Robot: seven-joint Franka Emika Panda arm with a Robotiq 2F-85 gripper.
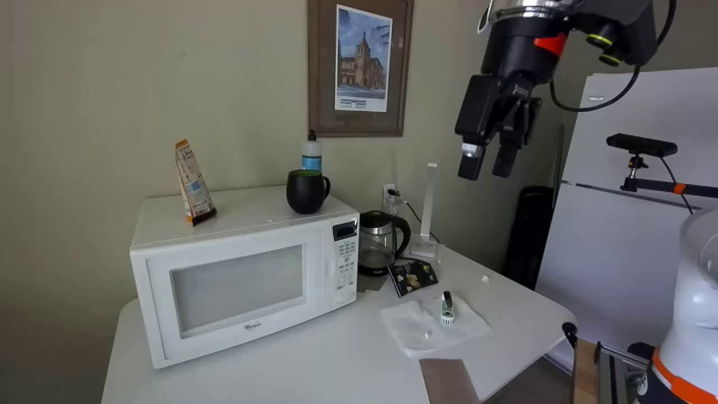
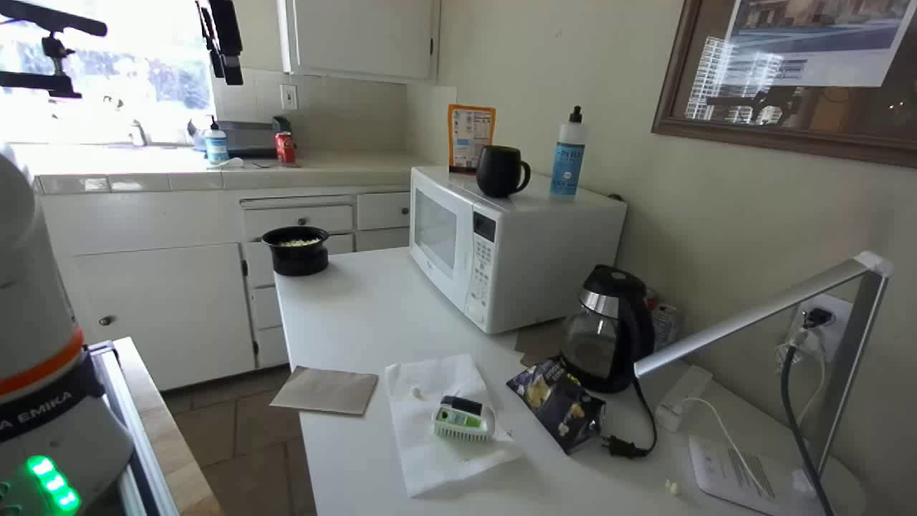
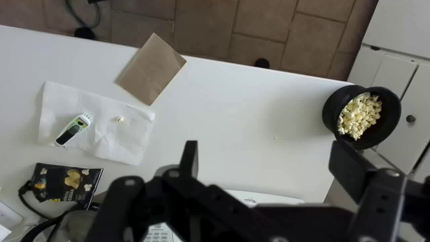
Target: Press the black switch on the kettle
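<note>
Crowding the kettle [image 2: 607, 328] (rather closely) are microwave [image 2: 526, 247] and black bag [image 2: 561, 403].

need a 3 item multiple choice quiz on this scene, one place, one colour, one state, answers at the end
1. Where is the dark mug relative to the microwave? A. inside it B. on top of it C. under it
2. What colour is the lid of the kettle? A. black B. red C. yellow
3. How does the end effector stand? A. shut B. gripping the kettle C. open

1 B: both exterior views show it up there.
2 A: it shows black in both exterior views.
3 C: its jaws are wide apart in the wrist view.
</note>
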